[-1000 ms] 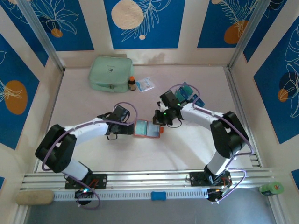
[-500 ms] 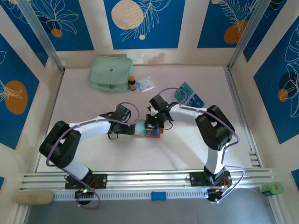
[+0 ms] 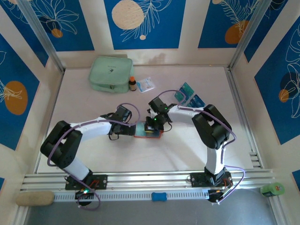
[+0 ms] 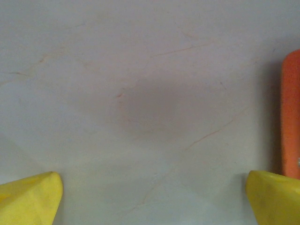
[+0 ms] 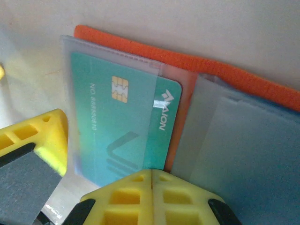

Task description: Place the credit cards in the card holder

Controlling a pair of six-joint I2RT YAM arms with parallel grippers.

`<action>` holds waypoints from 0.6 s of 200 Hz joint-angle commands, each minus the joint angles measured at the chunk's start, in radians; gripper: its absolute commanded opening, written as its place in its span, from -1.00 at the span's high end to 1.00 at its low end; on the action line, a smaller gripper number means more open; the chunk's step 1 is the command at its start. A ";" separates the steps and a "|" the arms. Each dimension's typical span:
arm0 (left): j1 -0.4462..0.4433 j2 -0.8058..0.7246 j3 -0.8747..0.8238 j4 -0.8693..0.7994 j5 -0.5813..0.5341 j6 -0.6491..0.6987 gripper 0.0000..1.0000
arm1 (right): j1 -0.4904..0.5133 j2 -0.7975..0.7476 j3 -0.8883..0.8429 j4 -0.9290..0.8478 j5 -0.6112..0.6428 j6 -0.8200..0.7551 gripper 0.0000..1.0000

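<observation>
The orange card holder (image 3: 149, 132) lies open on the table between my two grippers. In the right wrist view a teal credit card (image 5: 117, 126) sits mostly inside its clear left pocket, one end sticking out over the orange spine (image 5: 140, 49). My right gripper (image 5: 152, 185) is shut, its tips against the card's near edge. My left gripper (image 4: 150, 201) is open over bare table, its right fingertip (image 4: 274, 197) beside the holder's orange edge (image 4: 291, 112). Two more credit cards, teal (image 3: 186, 91) and blue (image 3: 197, 100), lie at the back right.
A mint-green zip pouch (image 3: 110, 73) sits at the back left. Next to it stand a small brown bottle (image 3: 132, 83) and a white-and-blue packet (image 3: 146, 84). Patterned walls close in the table on three sides.
My right gripper has moved left and down from beside the holder to sit over it, shut throughout. The left arm and the holder have stayed in place.
</observation>
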 commanded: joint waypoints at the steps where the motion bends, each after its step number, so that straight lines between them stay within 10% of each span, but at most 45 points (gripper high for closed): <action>1: 0.012 0.015 -0.015 0.008 0.019 0.011 -1.00 | 0.013 0.024 0.025 -0.018 -0.019 0.006 1.00; 120: 0.012 -0.053 -0.031 -0.005 0.031 -0.017 -1.00 | 0.025 0.011 0.065 -0.058 -0.025 -0.010 1.00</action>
